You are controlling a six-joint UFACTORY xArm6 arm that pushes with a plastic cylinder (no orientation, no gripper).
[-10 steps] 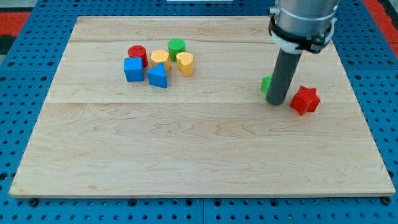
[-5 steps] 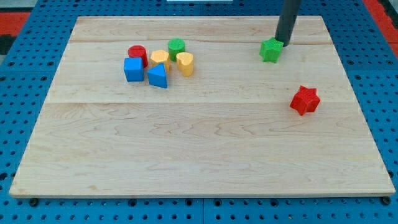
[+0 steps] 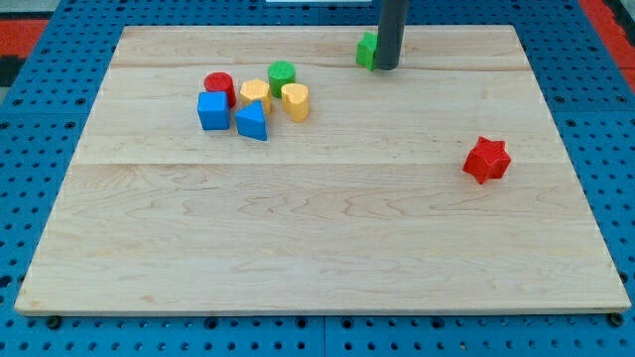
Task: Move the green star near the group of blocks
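Looking at the single camera view, my tip (image 3: 386,67) sits near the tabletop's (image 3: 317,248) top edge, pressed against the right side of the green star (image 3: 367,50), which is mostly hidden behind the rod so only its left part shows. There is no claw on this rig, only the straight rod, so there is nothing to spread or press together. The group of blocks lies to the view's left: a red cylinder (image 3: 219,85), a green cylinder (image 3: 282,74), a yellow block (image 3: 255,94), a yellow heart-like block (image 3: 295,100), a blue cube (image 3: 212,110) and a blue triangular block (image 3: 252,121). The star is apart from the group, with bare wood between it and the green cylinder, so I judge the task partly done: a further leftward, slightly downward push remains. The red star (image 3: 486,160) sits well apart at the right, not involved.
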